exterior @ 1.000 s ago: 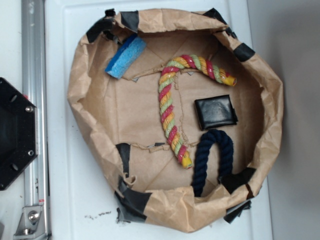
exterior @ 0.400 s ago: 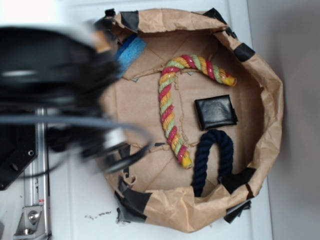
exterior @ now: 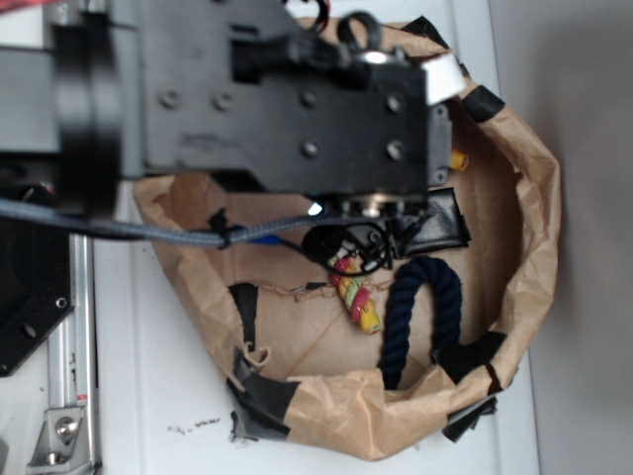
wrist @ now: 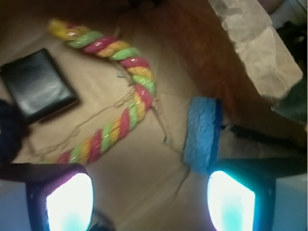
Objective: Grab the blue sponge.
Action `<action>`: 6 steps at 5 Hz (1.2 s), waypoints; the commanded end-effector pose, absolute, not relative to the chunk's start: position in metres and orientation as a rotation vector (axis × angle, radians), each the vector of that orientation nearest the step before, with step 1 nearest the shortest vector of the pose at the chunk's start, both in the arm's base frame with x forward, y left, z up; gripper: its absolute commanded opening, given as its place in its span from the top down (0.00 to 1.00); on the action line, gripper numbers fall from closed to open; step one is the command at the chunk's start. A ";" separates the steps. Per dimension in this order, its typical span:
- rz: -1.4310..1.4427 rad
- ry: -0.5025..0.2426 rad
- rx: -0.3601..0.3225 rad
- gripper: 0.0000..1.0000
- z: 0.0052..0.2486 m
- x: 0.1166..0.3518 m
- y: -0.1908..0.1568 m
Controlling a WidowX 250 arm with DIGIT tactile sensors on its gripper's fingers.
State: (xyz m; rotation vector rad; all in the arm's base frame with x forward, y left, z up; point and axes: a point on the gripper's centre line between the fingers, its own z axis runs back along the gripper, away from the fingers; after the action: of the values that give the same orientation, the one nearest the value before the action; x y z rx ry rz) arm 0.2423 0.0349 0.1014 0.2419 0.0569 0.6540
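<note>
While my pincer (wrist: pixel 149 202) hangs over the paper-lined basket (wrist: pixel 250 43), its two fingers stand wide apart at the bottom of the wrist view, holding nothing. Going left to right: past my left finger (wrist: pixel 67 202), a black wallet (wrist: pixel 38 84) lies flat, well clear. Ahead, between the fingers but farther on, runs the multicoloured rope (wrist: pixel 120 115). Just above my right finger (wrist: pixel 231 202) sits the blue sponge (wrist: pixel 202 134), on edge against the basket wall. I judge it light, soft and porous; it should squash rather than slip. Best hold: across its narrow width near mid-length, after shifting right to centre it. From the exterior view my arm (exterior: pixel 287 109) hides the sponge almost entirely.
</note>
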 end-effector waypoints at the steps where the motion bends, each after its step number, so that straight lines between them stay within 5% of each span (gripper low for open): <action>1: 0.654 0.069 0.281 0.00 0.102 0.232 0.046; 4: 0.654 0.069 0.281 0.00 0.102 0.232 0.046; 6: 0.673 0.020 0.213 0.00 0.080 0.207 0.059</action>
State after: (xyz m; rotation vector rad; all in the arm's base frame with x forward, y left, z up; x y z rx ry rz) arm 0.2128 0.0450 0.0715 0.2215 0.0635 0.6542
